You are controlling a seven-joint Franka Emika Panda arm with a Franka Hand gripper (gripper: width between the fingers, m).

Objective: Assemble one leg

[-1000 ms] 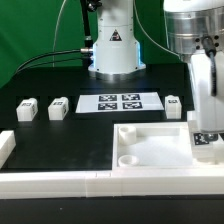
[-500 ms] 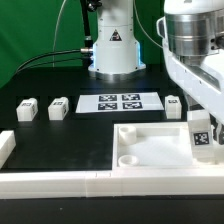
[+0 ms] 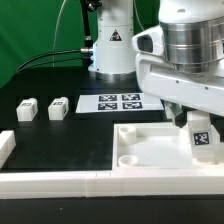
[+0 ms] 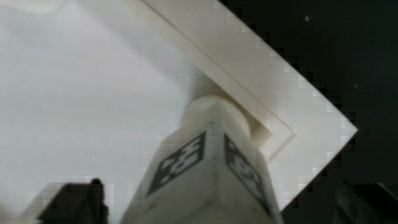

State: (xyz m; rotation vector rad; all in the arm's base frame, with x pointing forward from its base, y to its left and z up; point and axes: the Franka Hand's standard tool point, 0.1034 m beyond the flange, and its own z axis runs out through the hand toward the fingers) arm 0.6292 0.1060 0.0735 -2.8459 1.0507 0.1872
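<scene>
The gripper (image 3: pixel 198 122) is open around the leg (image 3: pixel 201 138), and the part sits directly under the claw at right-middle of the exterior frame. Its tag faces the camera and it stands released in the white tray-like part (image 3: pixel 150 135). The leg's long axis is roughly vertical, in line with the fingers, with the free end pointing down at the tray's corner on the exterior view's right. In the wrist view that end meets the round corner socket (image 4: pixel 228 108); I can't tell if it's just touching or seated. My read: the next move is to close on the leg again and screw it in about that axis, so sideways offset or tilt at the socket is the risk. 2 spare legs (image 3: pixel 27 108) sit left-middle, well apart from this, with the marker board (image 3: pixel 118 102) between.
</scene>
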